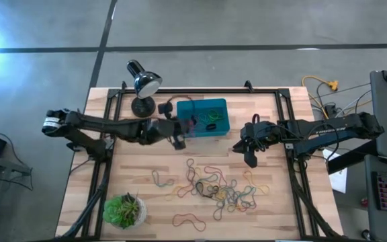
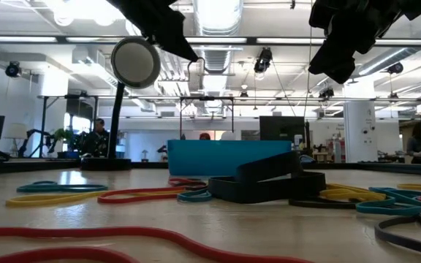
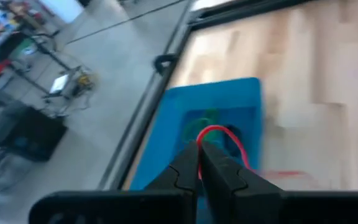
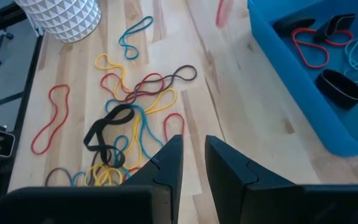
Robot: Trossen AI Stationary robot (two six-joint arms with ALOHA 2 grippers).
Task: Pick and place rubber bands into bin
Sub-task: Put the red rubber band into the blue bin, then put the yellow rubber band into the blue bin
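Note:
The teal bin [image 1: 210,117] stands at the table's far middle, with several rubber bands lying in it [image 4: 328,43]. A heap of loose bands [image 1: 220,185] in many colours lies on the wood nearer the front and also shows in the right wrist view [image 4: 129,124]. My left gripper [image 1: 185,129] hovers at the bin's left end, shut on a red rubber band [image 3: 219,134]. My right gripper [image 1: 250,153] is nearly shut and empty, above the table to the right of the bin and behind the heap. My left gripper pinches the red band between its two fingertips [image 3: 199,155]. The rest of the loop [image 3: 238,146] sticks out beyond the tips over the bin's floor [image 3: 185,124]. The band is lifted clear of bin and table.
A black desk lamp [image 1: 142,84] stands left of the bin at the far edge. A potted plant [image 1: 125,210] in a white pot [image 4: 61,15] stands at the near left corner. A lone red band [image 1: 189,220] lies near the front edge.

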